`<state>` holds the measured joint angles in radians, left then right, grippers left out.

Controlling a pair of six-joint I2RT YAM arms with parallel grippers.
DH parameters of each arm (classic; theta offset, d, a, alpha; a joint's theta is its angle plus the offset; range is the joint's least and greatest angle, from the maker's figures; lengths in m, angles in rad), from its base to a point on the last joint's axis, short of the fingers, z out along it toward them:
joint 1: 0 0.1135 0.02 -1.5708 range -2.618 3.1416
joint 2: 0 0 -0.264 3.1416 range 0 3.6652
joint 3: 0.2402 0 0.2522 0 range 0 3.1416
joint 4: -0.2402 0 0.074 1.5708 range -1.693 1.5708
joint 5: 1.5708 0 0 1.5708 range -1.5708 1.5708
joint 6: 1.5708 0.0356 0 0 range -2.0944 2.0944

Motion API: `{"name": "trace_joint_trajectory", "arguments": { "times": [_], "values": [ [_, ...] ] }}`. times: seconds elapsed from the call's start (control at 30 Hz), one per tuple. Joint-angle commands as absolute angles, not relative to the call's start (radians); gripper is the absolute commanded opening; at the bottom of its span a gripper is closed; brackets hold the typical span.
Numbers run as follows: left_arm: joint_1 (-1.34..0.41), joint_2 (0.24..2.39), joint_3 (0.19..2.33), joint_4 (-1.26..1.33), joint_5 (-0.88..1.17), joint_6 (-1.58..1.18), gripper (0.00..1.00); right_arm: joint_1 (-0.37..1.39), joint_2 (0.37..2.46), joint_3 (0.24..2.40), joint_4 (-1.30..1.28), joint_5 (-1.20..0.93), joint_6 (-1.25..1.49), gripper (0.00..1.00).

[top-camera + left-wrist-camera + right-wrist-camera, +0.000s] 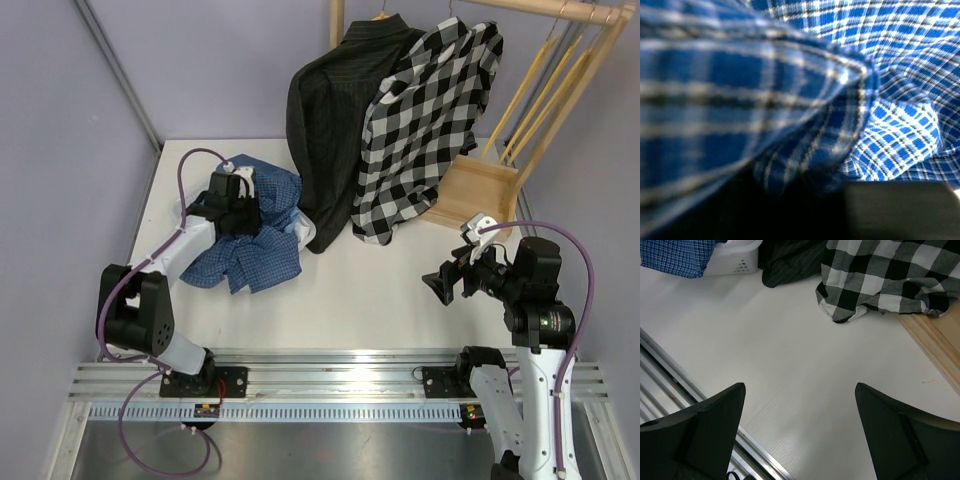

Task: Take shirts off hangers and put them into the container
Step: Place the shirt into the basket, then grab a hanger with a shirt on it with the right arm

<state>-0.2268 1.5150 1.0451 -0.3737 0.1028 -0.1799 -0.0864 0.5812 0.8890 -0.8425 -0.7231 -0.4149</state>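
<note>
Left pincer (238,222) is sunk into the blue checked shirt (255,255), heaped over the white basket (735,261) at centre left; can't tell its grip. Right pincer (800,389) gapes apart above the tabletop (790,350).

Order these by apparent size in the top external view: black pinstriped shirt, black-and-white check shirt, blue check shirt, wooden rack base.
1. black pinstriped shirt and black-and-white check shirt: they look about alike, so I do not rank them.
2. blue check shirt.
3. wooden rack base, partly covered by the shirts.
</note>
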Motion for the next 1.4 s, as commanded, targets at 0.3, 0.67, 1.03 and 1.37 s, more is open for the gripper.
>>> {"name": "trace_joint_trajectory", "arguments": {
  "times": [0.3, 0.67, 1.03, 1.37],
  "values": [
    [-0.190, 1.349, 1.126, -0.449, 0.143, -0.238, 0.80, -0.092, 0.566, 0.888, -0.816, -0.726, -0.414, 0.99],
    [-0.190, 1.137, 1.187, -0.445, 0.182, -0.232, 0.99, -0.092, 0.572, 0.887, -0.815, -0.718, -0.419, 1.00],
    [-0.190, 0.775, 0.910, -0.270, 0.290, -0.178, 0.99, -0.091, 0.667, 0.966, -0.906, -0.781, -0.495, 0.99],
    [-0.190, 0.516, 0.707, -0.221, 0.330, -0.123, 0.99, -0.051, 1.049, 1.559, -1.178, -0.851, -0.439, 0.97]
  ]
}}
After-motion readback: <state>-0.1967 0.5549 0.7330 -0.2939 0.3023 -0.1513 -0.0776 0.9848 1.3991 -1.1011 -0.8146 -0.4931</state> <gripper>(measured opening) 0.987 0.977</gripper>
